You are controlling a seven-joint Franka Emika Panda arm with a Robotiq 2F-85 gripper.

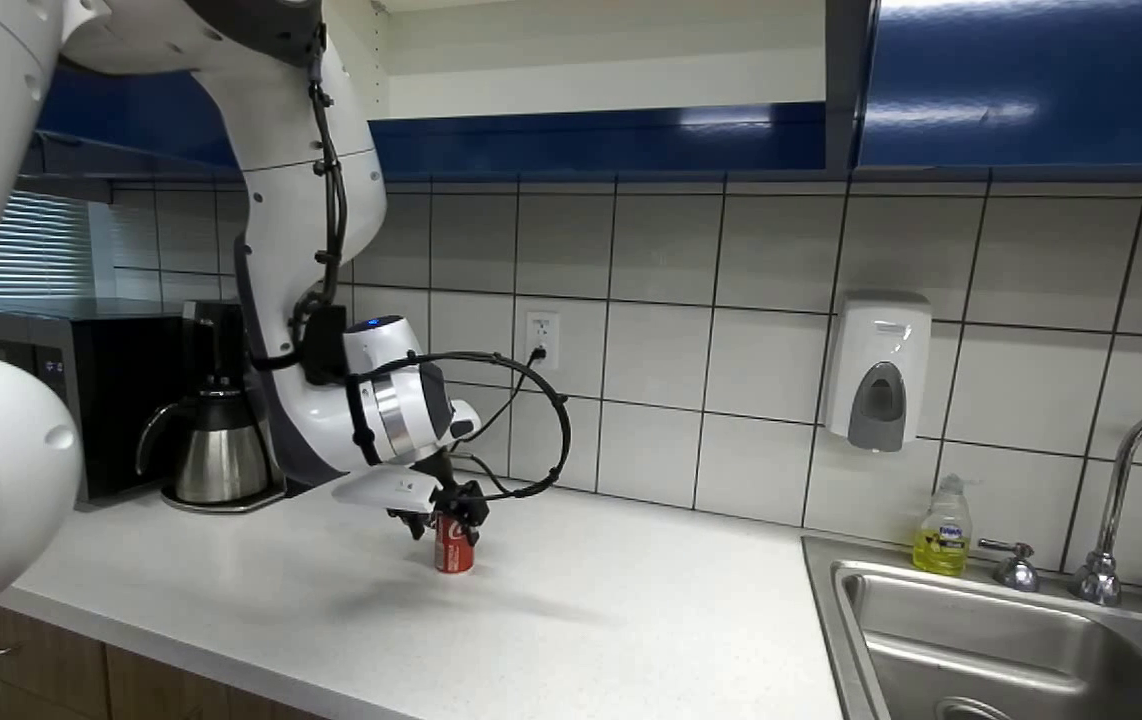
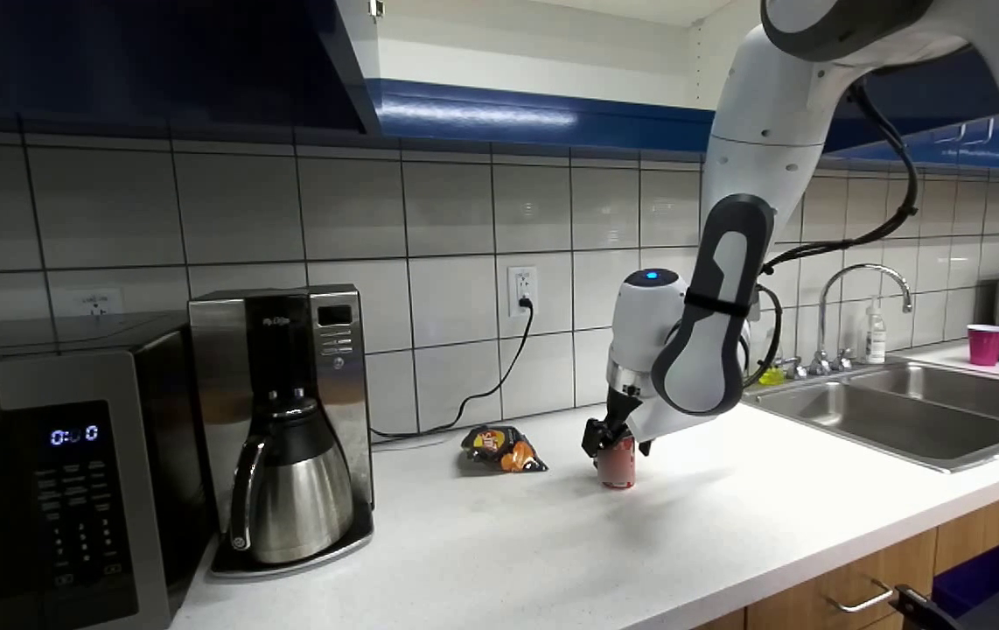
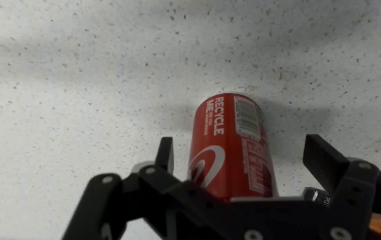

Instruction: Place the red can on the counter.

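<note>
On the tabletop (image 1: 611, 620), red can (image 3: 232, 143) upright on its own base, end effector (image 3: 239, 151) set wide astride it: visible gap either side, nothing gripped. Presumably spaced so that withdrawal won't tip the can.

The white arm (image 1: 281, 130) is bent over at a joint (image 1: 266, 20) way up top in both exterior views, with the forearm (image 1: 296, 230) slanted down steeply and a black strap (image 2: 716, 304) cinched around it near the lower end; some black cabling (image 1: 336, 200) is clipped along there too and looped out pretty loosely. A small blue light (image 2: 652, 276) is lit on the wrist (image 2: 638, 324), and the gripper (image 3: 244, 158) is pointed more or less downward. In the wrist view the black fingers (image 3: 357, 190) are spread well apart, pads (image 3: 325, 163) facing each other across the gap.
</note>
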